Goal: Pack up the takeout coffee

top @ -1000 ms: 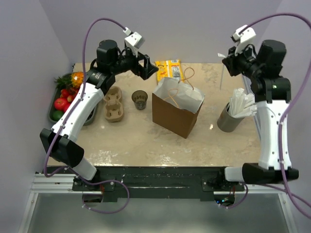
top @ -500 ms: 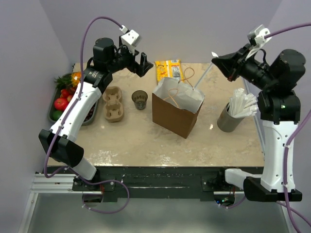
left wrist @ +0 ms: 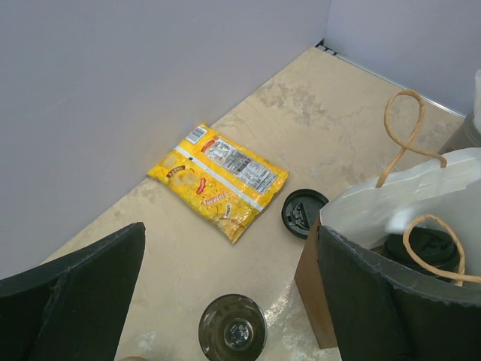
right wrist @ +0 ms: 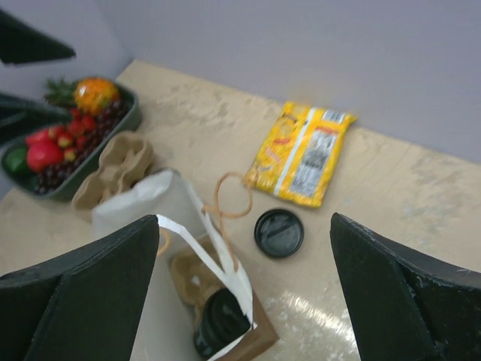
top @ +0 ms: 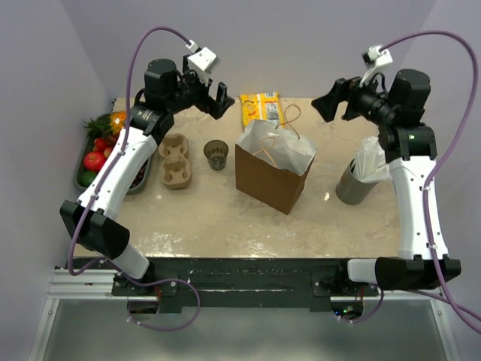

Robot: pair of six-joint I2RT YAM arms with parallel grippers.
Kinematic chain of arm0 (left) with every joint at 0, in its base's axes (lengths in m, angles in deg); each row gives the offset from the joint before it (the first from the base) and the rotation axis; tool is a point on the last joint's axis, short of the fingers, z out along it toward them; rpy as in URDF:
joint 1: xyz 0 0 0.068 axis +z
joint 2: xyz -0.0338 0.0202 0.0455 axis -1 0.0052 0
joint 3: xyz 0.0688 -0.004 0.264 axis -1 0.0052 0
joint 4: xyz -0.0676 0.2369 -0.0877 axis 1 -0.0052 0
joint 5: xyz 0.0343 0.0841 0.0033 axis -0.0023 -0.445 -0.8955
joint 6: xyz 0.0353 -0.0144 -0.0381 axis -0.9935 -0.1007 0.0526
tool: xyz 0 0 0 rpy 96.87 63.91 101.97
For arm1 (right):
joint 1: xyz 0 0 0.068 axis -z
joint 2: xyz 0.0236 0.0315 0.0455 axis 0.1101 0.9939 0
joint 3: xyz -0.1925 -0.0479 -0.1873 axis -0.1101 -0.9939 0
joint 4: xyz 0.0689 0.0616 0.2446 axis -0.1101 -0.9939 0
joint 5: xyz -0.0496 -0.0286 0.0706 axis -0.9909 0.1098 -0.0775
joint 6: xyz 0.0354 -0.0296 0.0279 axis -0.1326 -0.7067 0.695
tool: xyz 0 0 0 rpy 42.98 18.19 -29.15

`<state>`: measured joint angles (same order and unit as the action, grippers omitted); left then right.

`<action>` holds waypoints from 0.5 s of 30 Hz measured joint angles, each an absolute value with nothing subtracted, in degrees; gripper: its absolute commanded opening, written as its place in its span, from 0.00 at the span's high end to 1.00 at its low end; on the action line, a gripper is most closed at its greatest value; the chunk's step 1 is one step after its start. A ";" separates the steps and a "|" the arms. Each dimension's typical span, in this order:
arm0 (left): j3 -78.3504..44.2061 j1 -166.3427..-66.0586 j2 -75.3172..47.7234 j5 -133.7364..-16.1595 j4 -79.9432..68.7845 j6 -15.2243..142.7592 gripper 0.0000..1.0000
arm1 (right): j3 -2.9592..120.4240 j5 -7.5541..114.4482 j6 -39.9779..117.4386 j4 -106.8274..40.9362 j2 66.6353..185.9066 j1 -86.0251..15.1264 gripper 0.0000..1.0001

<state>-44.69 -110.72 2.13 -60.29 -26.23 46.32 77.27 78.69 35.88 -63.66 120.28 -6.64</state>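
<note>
A brown paper bag (top: 264, 179) with a white lining stands open mid-table. Inside it a black-lidded coffee cup (right wrist: 222, 323) sits in a cardboard carrier. A loose black lid (right wrist: 279, 233) lies on the table behind the bag, also visible from the left wrist as the lid (left wrist: 304, 213). An empty dark cup (top: 216, 154) stands left of the bag. My left gripper (top: 220, 100) hovers open, high above the empty cup (left wrist: 232, 329). My right gripper (top: 329, 105) hangs open above the bag's far right side, with nothing between its fingers (right wrist: 83, 301).
A yellow snack packet (top: 260, 107) lies at the back. An empty cardboard carrier (top: 174, 160) sits left of the dark cup, beside a tray of fruit (top: 80, 167) at the left edge. A grey holder of white straws (top: 355, 183) stands at the right.
My right gripper held a white straw and swung it toward the bag; now its jaws are wide apart and the straw is gone from them. The left gripper shifted slightly back-left.
</note>
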 measured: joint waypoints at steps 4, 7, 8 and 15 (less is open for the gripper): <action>-45.02 -110.72 2.54 -61.14 -26.23 45.51 0.00 | 84.85 71.94 38.66 -63.18 121.07 -6.66 0.01; -46.02 -110.72 3.72 -62.32 -26.21 45.07 0.00 | 88.22 66.65 40.56 -62.74 121.92 -6.66 0.01; -46.26 -110.72 4.09 -62.78 -26.16 45.03 0.00 | 88.77 65.12 41.04 -62.70 122.40 -6.66 0.01; -47.01 -110.56 6.15 -68.73 -26.23 44.88 0.00 | 89.55 58.52 43.10 -61.37 127.27 -6.64 0.01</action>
